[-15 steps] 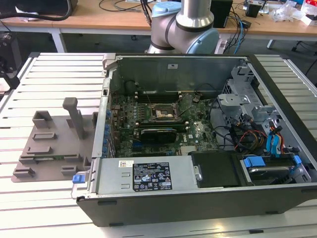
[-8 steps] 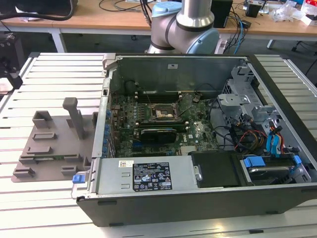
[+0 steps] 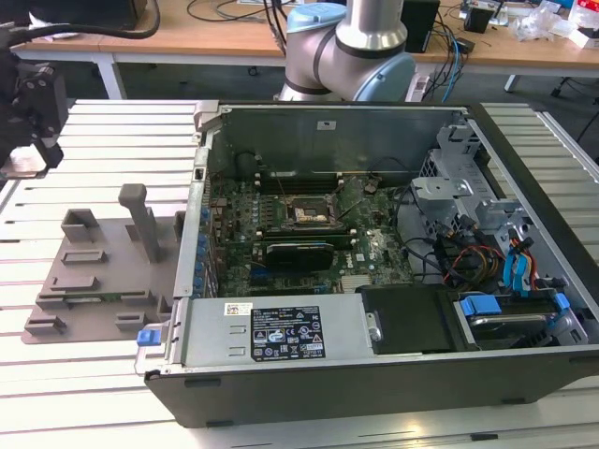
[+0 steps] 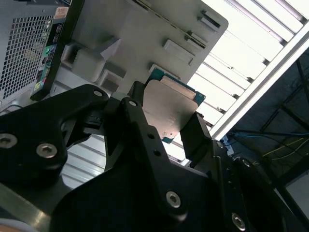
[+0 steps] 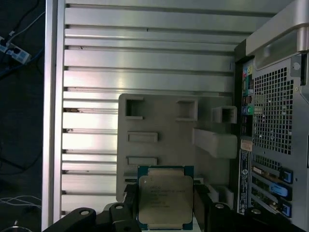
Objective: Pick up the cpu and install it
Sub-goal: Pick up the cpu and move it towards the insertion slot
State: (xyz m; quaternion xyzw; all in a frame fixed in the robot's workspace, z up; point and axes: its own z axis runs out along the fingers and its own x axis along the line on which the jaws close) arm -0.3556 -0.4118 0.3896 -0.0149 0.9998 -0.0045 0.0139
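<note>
Slippage is the main hazard: the claw (image 5: 165, 209) grips the cpu (image 5: 165, 193) by two opposite edges, clear above the grey tray (image 5: 159, 121), and such narrow edge contact may let it tilt or drop.

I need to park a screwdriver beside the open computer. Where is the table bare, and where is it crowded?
Bare slats of the silver aluminium table lie behind the grey plastic tray, toward the far edge, and in front of it. Crowded: inside the open black computer case, packed with green circuit board and cables.
</note>
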